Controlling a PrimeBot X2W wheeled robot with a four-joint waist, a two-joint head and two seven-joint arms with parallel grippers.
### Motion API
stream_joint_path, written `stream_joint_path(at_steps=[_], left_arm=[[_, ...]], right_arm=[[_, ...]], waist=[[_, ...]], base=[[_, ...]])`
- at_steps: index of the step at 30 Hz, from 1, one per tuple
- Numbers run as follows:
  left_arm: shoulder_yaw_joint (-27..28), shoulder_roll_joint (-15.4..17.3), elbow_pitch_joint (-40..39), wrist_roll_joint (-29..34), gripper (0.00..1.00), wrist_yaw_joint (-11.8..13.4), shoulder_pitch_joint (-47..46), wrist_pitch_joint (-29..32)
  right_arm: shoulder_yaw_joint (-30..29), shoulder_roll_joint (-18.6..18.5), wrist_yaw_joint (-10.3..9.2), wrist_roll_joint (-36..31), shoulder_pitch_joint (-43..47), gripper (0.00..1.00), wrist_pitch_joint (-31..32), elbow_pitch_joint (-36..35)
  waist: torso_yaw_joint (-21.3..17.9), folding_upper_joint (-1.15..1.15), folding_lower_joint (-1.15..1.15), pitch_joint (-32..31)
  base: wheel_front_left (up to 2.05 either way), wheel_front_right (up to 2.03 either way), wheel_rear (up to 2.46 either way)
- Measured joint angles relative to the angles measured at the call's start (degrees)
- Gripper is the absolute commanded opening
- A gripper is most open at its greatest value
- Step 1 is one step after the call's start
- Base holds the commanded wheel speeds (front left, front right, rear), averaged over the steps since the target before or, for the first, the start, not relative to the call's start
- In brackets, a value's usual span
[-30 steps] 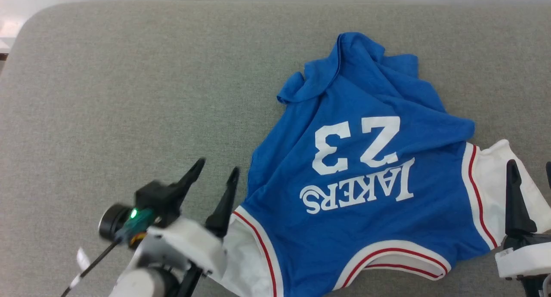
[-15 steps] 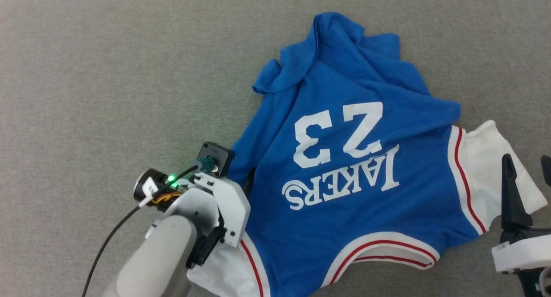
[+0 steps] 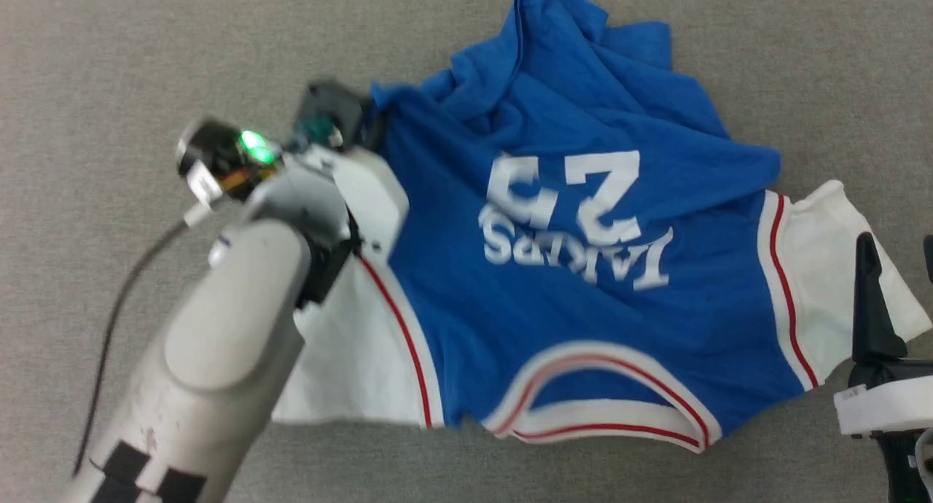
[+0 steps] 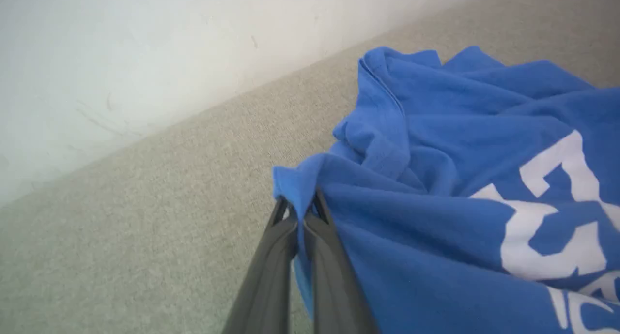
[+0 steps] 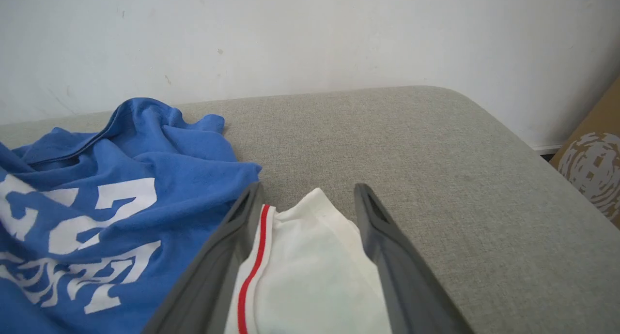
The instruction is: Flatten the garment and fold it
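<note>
So, the blue T-shirt (image 3: 583, 321) is lying print-up on the grey fabric-covered counter (image 3: 109, 51), with the collar pointing to 6 o'clock and the bottom hem bunching up around 12. It's thin jersey, so I'm guessing it's handling light, floppy and a bit stretchy. Nothing is going to break, but it's going to sag and crease wherever it isn't being pulled tight, and a shallow pinch could slide out. Edges, corners and the sleeve seams are looking like the best spots to grab.

The left pincer (image 4: 299, 210) is doing exactly that, clamping tight on a blue edge fold (image 4: 290, 179) at about 10 o'clock of the shirt. Its pale forearm (image 3: 219, 357) is reaching in from 7 o'clock, fingers pointing toward 1. The right pincer (image 5: 307, 193) is sitting spread wide at 4 o'clock, with its fingers straddling the white sleeve (image 5: 315, 276) and gripping nothing.
</note>
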Motion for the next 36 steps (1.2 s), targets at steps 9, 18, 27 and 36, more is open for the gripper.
stream_joint_path(at_steps=[9, 18, 27, 36], left_arm=[[3.44, 0.22, 8.28, -0.3, 0.0, 1.08, -9.55, -4.37], [6.06, -5.0, 9.73, -4.53, 1.0, 2.64, -9.21, -14.49], [12.51, -1.83, -18.3, -7.04, 1.0, 11.76, 9.45, -15.47], [13.65, 2.19, -36.15, -8.08, 1.0, 18.66, 38.46, -6.64]], right_arm=[[1.44, -0.01, 0.0, 0.24, -2.87, 1.0, -0.89, 1.48], [1.34, 0.01, 0.0, 0.24, -2.99, 1.0, -2.16, 3.64], [1.41, -0.01, 0.0, 0.42, -1.08, 1.0, -1.94, 4.49], [1.53, -0.01, -0.01, 0.82, 1.28, 1.0, -0.9, 4.17]], waist=[[-1.73, 0.0, 0.0, 3.63], [-2.25, 0.0, -0.01, 4.74], [-0.13, 0.0, -0.02, -0.56], [3.69, 0.0, -0.03, -4.89]], base=[[0.0, 0.0, 0.0], [0.0, 0.0, 0.0], [0.0, 0.0, 0.0], [0.0, 0.0, 0.0]])
